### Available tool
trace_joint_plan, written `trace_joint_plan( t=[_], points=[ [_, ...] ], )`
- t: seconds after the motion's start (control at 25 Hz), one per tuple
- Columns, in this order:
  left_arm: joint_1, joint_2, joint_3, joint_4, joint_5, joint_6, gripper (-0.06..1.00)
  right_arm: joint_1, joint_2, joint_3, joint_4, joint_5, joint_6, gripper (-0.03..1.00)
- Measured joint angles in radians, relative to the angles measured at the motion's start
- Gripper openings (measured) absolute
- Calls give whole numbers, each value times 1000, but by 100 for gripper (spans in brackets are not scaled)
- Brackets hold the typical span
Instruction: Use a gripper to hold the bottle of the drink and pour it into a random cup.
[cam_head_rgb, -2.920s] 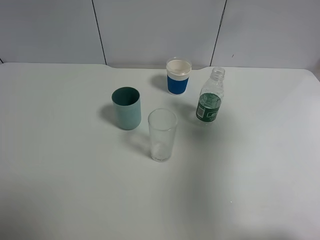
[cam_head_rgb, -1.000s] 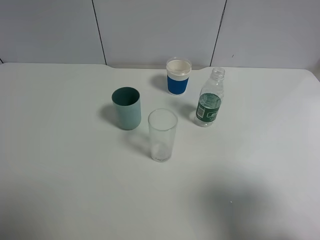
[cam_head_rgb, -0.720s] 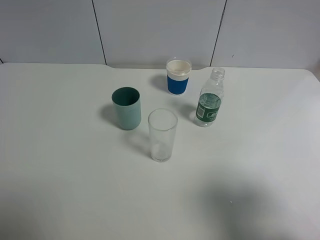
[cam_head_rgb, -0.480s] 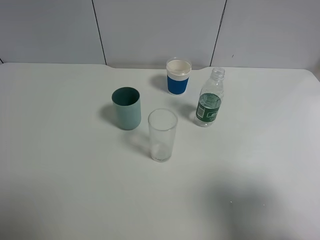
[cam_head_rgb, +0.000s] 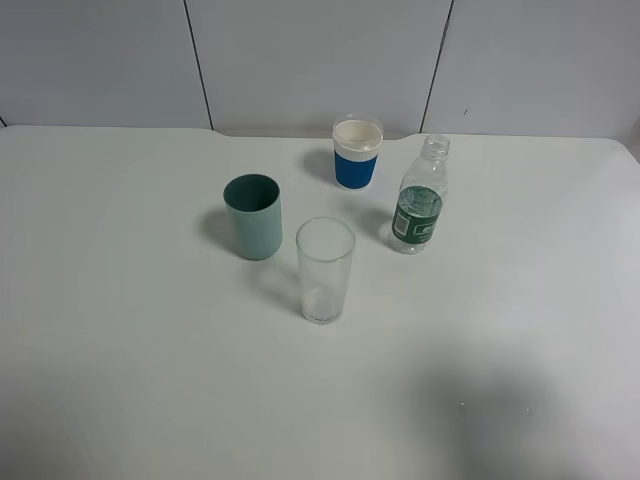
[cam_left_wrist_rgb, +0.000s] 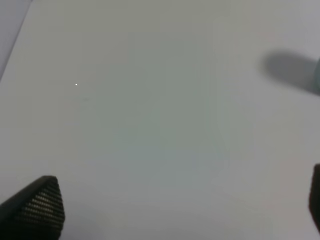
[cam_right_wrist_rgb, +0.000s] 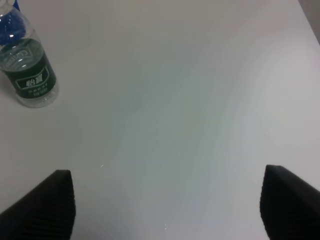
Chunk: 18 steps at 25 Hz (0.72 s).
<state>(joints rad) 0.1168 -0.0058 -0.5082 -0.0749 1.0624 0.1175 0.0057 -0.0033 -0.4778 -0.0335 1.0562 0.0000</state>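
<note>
The uncapped clear bottle with a green label stands upright at the table's back right. The cup, blue with a wide white rim band, stands just behind and left of it. Neither gripper shows in the exterior high view. In the right wrist view the bottle stands well ahead and off to one side of my right gripper, whose black fingertips are spread wide with only bare table between them. My left gripper is open over bare table, with nothing between its fingers.
A teal cup stands left of centre and a tall clear glass stands in the middle, in front of the blue cup. The white table ends at a grey panelled wall behind.
A faint shadow has spread over the table's front right. The bottle, cups and glass stand where they were.
</note>
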Motion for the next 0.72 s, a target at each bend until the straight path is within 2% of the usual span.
trace_joint_plan(
  t=[0.72],
  points=[
    [0, 0, 0, 0, 0, 0, 99, 0, 0, 0, -1, 0, 0, 74]
  ],
)
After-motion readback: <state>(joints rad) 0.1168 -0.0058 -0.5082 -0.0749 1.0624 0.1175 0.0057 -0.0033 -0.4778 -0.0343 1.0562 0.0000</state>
